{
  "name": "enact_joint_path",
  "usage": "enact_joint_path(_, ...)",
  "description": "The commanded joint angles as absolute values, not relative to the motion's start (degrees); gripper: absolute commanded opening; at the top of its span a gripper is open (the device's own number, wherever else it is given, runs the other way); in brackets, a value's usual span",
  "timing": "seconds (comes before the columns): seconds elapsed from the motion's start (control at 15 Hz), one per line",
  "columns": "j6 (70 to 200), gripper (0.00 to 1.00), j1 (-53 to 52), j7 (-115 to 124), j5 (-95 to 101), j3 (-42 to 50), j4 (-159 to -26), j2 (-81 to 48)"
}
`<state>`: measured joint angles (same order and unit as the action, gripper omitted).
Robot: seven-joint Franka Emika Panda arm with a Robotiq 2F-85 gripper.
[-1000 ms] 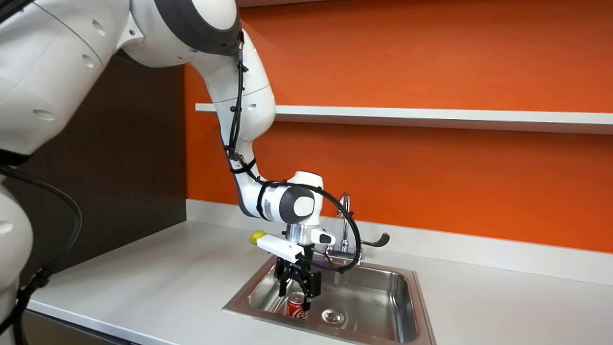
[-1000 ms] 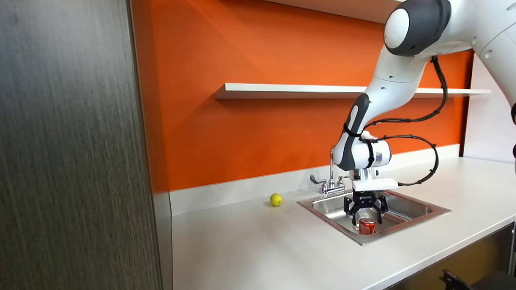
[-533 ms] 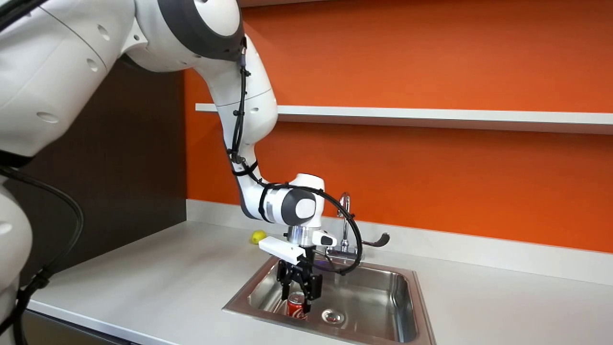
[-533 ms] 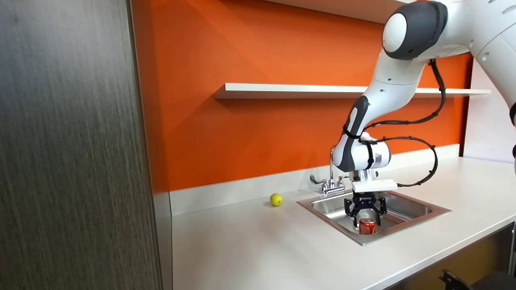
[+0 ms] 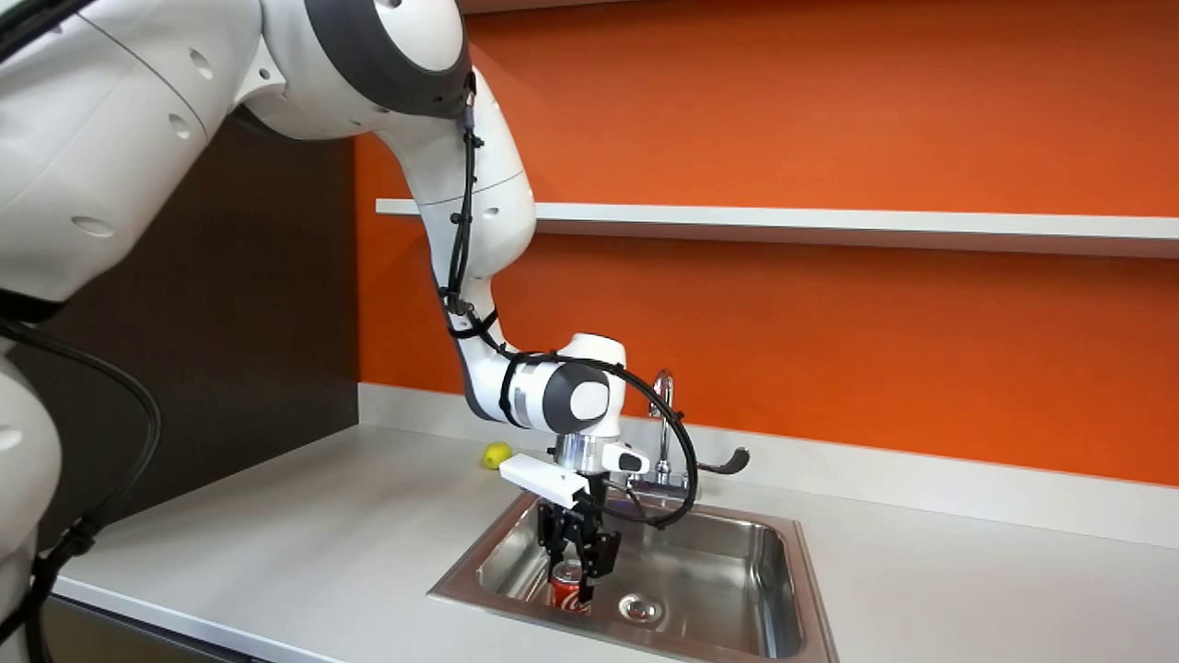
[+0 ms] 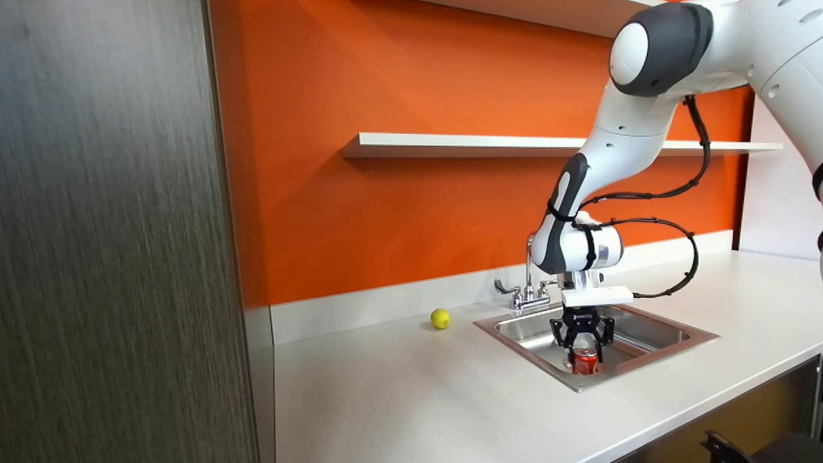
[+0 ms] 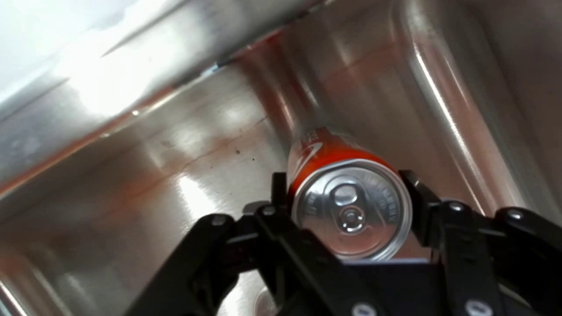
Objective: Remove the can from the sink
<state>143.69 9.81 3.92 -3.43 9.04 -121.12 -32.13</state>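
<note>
The red can (image 7: 351, 210), silvery top facing up, stands upright inside the steel sink (image 5: 718, 571), close to one side wall. In the wrist view my gripper (image 7: 345, 191) has a black finger against each side of the can, just below its top rim. Both exterior views show the same hold: the gripper (image 6: 585, 357) reaches straight down into the basin, shut on the can (image 6: 585, 365). Part of the can's body is hidden behind a finger (image 5: 587, 589). The can appears to rest on the sink floor.
Behind the sink rises a chrome faucet (image 6: 528, 283) with lever handles. The round drain (image 5: 640, 608) lies beside the can. A small yellow-green ball (image 6: 440, 318) sits on the white counter (image 6: 386, 386). A white shelf (image 5: 829, 226) runs along the orange wall above.
My gripper has sunk slightly, and its fingers have come together from a wide spread onto the can's sides. The can itself has hardly moved.
</note>
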Motion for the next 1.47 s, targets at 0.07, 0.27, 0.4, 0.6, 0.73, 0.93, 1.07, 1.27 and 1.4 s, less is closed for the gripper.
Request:
enact_joint_path(0.07,142.4,0.38,8.8,5.9,-2.2,10.4,-122.6,-28.2)
enact_joint_path(0.27,142.3,0.38,7.7,7.1,-0.6,12.0,-124.4,-24.7)
enact_joint_path(0.4,141.9,0.38,7.0,7.8,0.7,13.0,-125.5,-22.2)
enact_joint_path(0.6,141.2,0.38,5.7,9.6,3.8,14.2,-127.4,-18.1)
enact_joint_path(0.73,140.2,0.38,4.8,11.1,6.6,14.6,-128.6,-15.0)
enact_joint_path(0.93,138.5,0.38,3.6,13.4,10.7,14.1,-129.8,-10.9)
enact_joint_path(1.07,136.9,0.38,3.0,14.6,12.7,13.3,-130.1,-8.5)
enact_joint_path(1.27,134.7,0.38,2.1,16.2,15.0,11.9,-129.9,-5.8)
enact_joint_path(1.4,133.4,0.38,1.7,16.6,16.1,10.8,-129.7,-4.5)
